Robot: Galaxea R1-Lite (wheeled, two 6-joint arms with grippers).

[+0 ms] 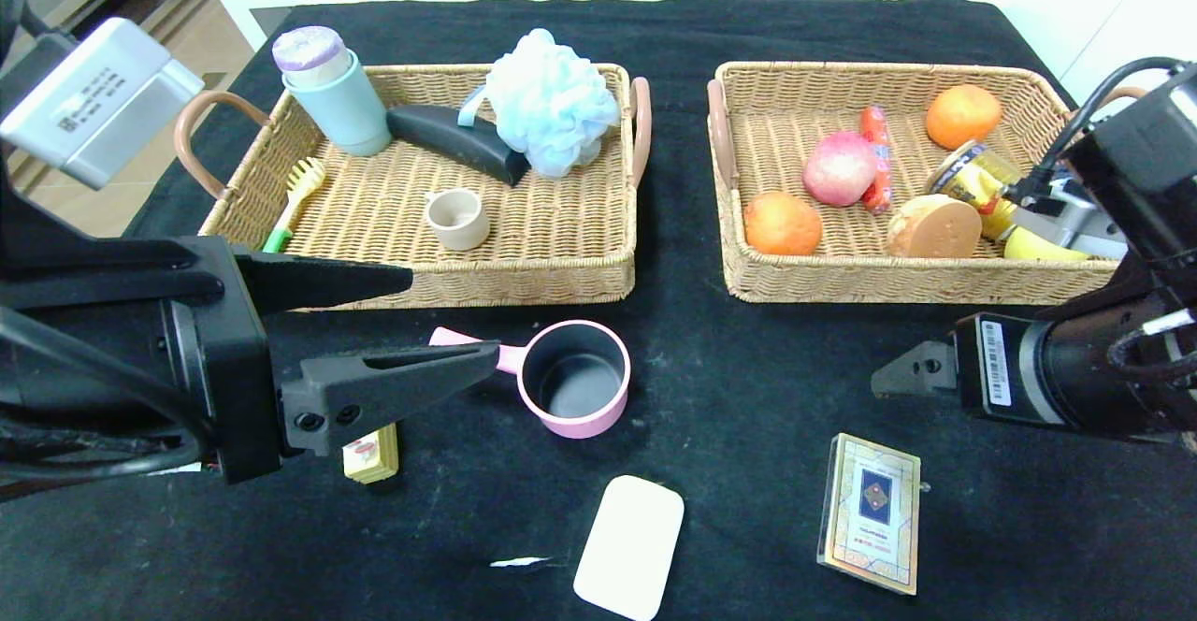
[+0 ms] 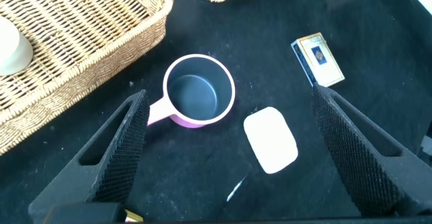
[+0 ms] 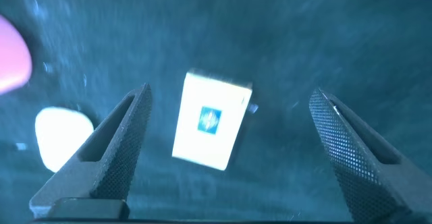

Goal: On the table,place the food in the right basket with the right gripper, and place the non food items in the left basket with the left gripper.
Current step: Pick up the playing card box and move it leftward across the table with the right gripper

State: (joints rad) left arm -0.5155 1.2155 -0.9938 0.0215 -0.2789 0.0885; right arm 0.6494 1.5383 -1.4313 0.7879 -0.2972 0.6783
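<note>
Left claw [image 1: 439,322] open w/ pink saucepan [image 1: 572,378] just beyond fingertips.

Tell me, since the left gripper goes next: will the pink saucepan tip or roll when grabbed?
The saucepan sits upright on a flat base, so rolling seems unlikely. Its side handle may make it swing or tilt. The smooth rim could slip.
</note>
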